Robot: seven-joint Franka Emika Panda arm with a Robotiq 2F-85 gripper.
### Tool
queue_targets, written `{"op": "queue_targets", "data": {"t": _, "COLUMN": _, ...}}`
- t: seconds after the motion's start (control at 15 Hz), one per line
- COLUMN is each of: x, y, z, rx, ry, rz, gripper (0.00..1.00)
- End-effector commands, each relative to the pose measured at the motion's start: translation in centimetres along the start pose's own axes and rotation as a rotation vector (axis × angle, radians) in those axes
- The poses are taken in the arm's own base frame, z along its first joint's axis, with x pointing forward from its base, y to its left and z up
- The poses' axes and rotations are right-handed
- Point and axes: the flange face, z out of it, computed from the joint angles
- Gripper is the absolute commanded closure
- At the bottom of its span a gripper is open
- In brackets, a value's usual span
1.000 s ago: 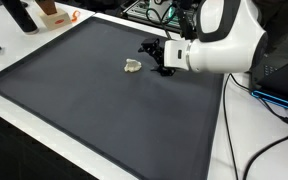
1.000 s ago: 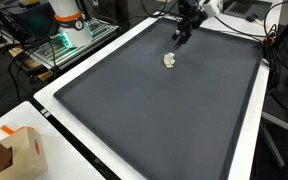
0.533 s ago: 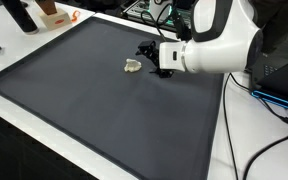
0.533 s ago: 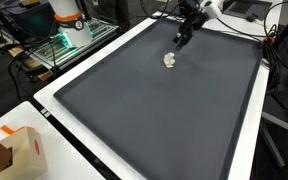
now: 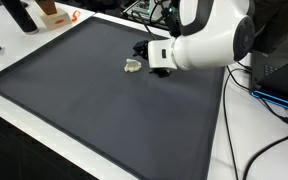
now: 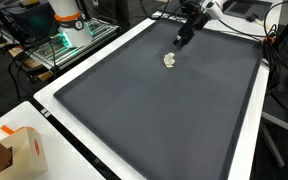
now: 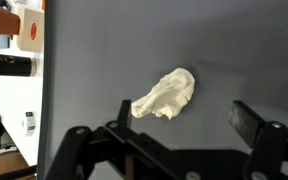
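Grey matting (image 5: 94,110) covered nearly the whole table, framed by a narrow white border (image 6: 84,65), with wide open stretches on every side. A crumpled cream lump (image 5: 132,66) sat on the mat toward the arm's side, well clear of every edge. The gripper (image 5: 147,55) hovered just beside it, jaws spread wide, holding and touching nothing. The white arm (image 5: 209,40) reached in low over the mat, its wrist angled toward the lump.

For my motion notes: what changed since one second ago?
The claw, with the arm behind it, shifted slightly toward the crumpled white lump. Nothing was grasped or released. The claw stays open, not touching the lump, which lies unmoved on the dark mat.
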Motion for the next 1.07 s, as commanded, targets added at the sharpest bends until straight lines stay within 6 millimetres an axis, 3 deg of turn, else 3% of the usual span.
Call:
{"op": "queue_targets", "data": {"t": 0.0, "x": -0.6, "y": 2.0, "z": 0.0, "rx": 0.093, "ry": -0.035, "rz": -0.044, "gripper": 0.00}}
{"op": "queue_targets", "data": {"t": 1.0, "x": -1.5, "y": 14.8, "z": -1.1, "rx": 0.511, "ry": -0.003, "rz": -0.002, "gripper": 0.00}}
